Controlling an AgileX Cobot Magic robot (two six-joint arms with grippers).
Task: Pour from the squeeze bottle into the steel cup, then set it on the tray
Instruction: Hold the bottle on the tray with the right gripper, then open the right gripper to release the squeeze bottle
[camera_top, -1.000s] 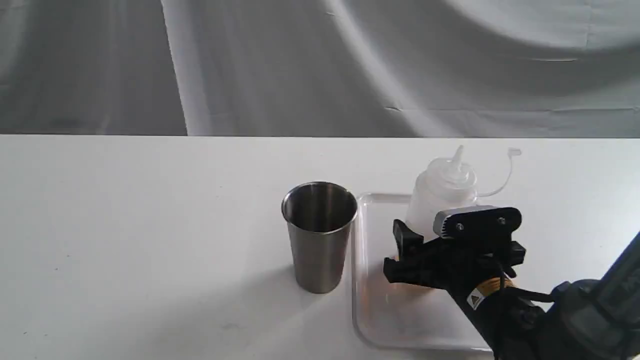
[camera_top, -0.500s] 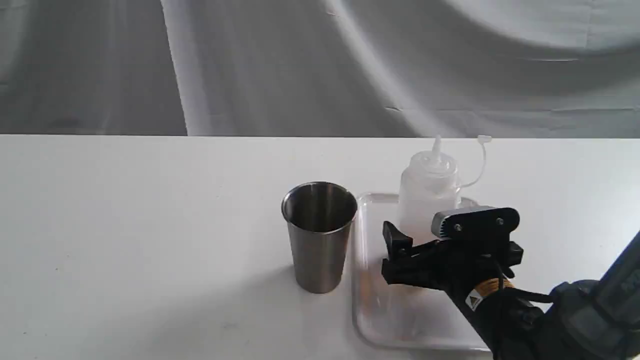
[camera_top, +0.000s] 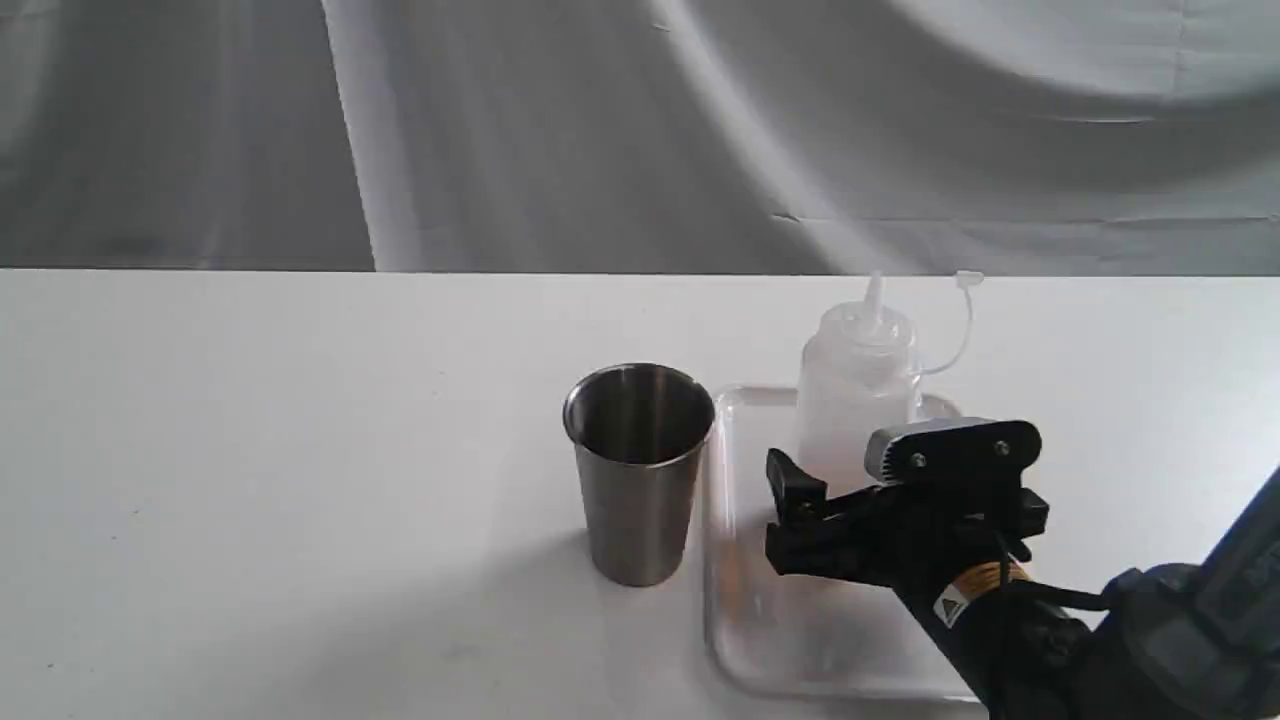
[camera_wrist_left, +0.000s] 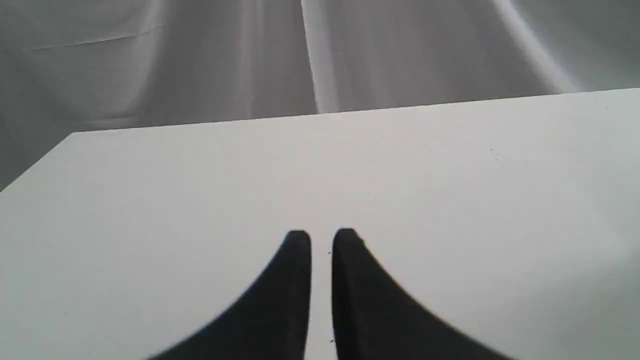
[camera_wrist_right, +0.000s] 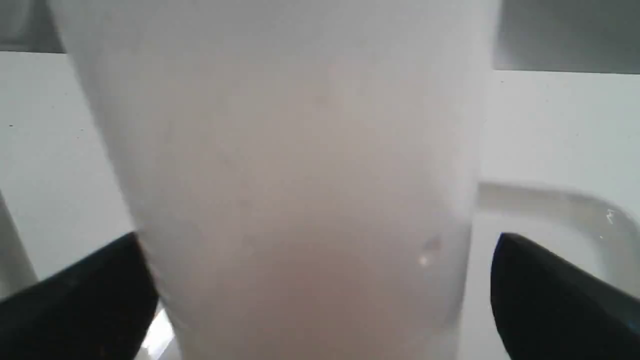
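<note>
Squeeze bottle (camera_top: 858, 400) went from leaning to standing upright on the tray (camera_top: 728, 610) beside the steel cup (camera_top: 638, 470), right hand (camera_wrist_right: 316, 245) now spread around it, so I'd say basically done.

My right gripper (camera_wrist_right: 317, 237) sits with its jaws spread wide, its arm (camera_top: 1150, 640) reaching in from five o'clock toward ten. My left gripper (camera_wrist_left: 321, 235) is held high, fingers (camera_wrist_left: 297, 280) nearly together.

1. White table (camera_top: 250, 450): flat matt top spanning the full width of the exterior view, with a few tiny dark specks.
2. Grey cloth backdrop (camera_top: 500, 130): hangs behind the table's far edge, showing soft folds and creases.
</note>
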